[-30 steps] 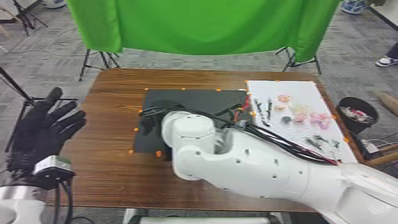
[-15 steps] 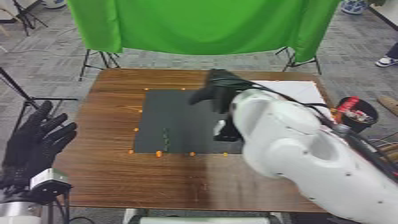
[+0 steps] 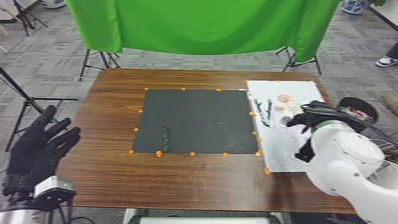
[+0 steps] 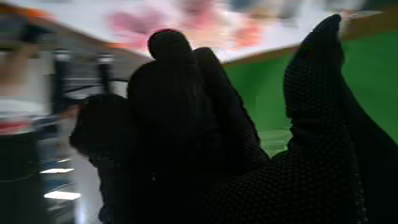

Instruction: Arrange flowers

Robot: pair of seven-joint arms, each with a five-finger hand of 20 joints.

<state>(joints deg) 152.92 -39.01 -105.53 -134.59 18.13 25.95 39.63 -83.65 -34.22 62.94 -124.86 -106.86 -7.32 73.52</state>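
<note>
- Brown wooden table (image 3: pixel 107 172) stands on grey carpet (image 3: pixel 62 55); green cloth (image 3: pixel 213 25) hangs behind its far edge.
- Black mat (image 3: pixel 204 120) lies mid-table, w/ white sheet (image 3: pixel 284 157) just beside its R edge; small orange marks dot the borders of both.
- Dark bin (image 3: pixel 358 105) sits off the table's R side, pale contents inside.
- Red marking on a white item (image 4: pixel 16 122), R wrist view: too blurred to make out.
- Green stem (image 3: pixel 166 140) lies on the mat, near its L side, running lengthwise, near end close to the mat's near edge.
- Two dark stems (image 3: pixel 268 109) lie side by side, apart, on the sheet's L part; peach flower (image 3: pixel 283 98) near them, toward the far end.
- Pink flowers (image 4: pixel 138 22) and an orange bloom (image 4: pixel 251 36) also on the sheet, blurred, per R wrist view.
- R hand (image 3: pixel 315 119): part open, fingers curled, thumb well apart from them, nothing gripped; over the sheet's R side.
- L hand (image 3: pixel 37 150): open, fingers spread, off the table's L edge.
- Chg. vs 0.5 s ago: R hand has moved from above the mat's far R part to the sheet; sheet's stems and peach flower now back in sight; green stem unmoved.
</note>
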